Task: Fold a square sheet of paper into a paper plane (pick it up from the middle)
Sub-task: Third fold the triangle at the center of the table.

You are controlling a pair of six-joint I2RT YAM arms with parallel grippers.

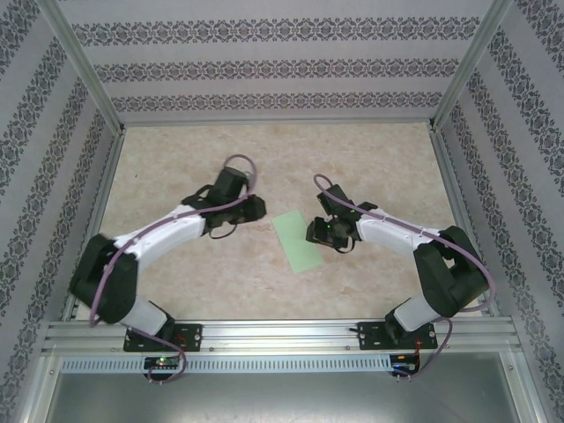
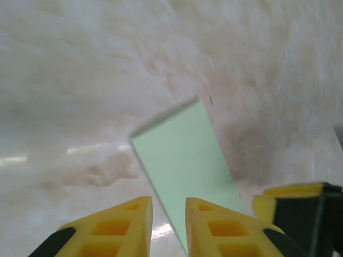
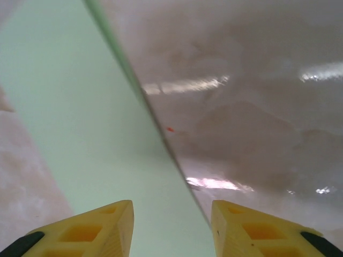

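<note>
The square sheet of paper (image 1: 298,240) is pale green and shows as a long rectangle, lying on the marbled table between my two grippers. My left gripper (image 1: 256,207) sits just left of its far end. In the left wrist view the paper (image 2: 182,155) runs down between and under my yellow fingertips (image 2: 134,222), and the left gripper (image 2: 169,214) stands narrowly open, holding nothing. My right gripper (image 1: 315,231) is at the paper's right edge. In the right wrist view it (image 3: 172,214) is open, with the paper (image 3: 80,107) and its long edge below the gap. The paper plane is out of view.
The beige marbled table (image 1: 176,159) is ringed by an aluminium frame (image 1: 282,335) and patterned walls. A yellow finger of the right gripper (image 2: 292,198) shows at the right of the left wrist view, close to the paper.
</note>
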